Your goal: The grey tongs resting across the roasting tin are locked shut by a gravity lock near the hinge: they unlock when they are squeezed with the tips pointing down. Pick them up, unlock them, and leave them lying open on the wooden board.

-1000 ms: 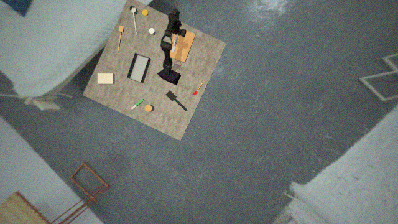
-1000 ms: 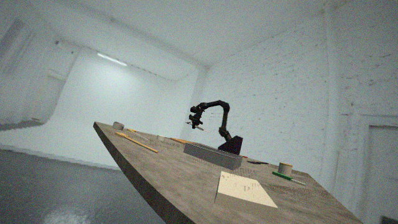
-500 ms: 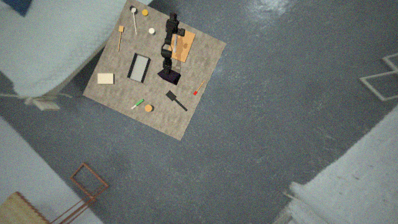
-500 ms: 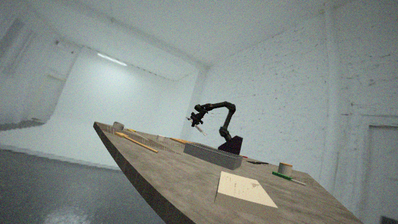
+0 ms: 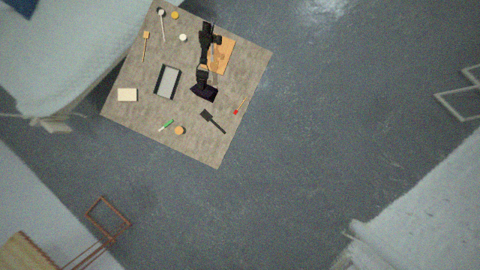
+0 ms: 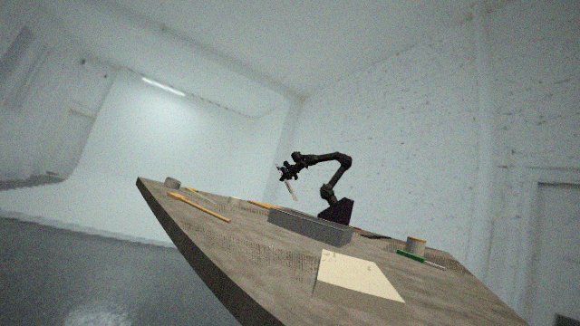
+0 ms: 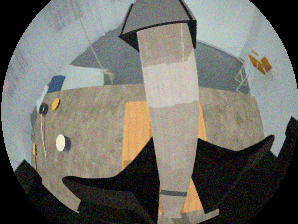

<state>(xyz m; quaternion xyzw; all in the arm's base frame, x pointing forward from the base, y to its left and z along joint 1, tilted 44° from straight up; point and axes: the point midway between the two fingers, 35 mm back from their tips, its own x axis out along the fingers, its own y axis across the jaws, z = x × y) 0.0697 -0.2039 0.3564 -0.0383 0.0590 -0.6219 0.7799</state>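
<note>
My gripper is shut on the grey tongs and holds them above the table. The tongs are steeply tilted in the exterior view, with one long part slanting down toward the arm's base side. In the wrist view they run up the middle between the black fingers, with a dark grey piece at the top. Whether their arms are spread or locked cannot be told. The wooden board lies below. The roasting tin has nothing across it.
A white round object and a yellow one stand beyond the tin. A cream block lies beside the tin. A black spatula and a green-handled tool lie near the arm's base.
</note>
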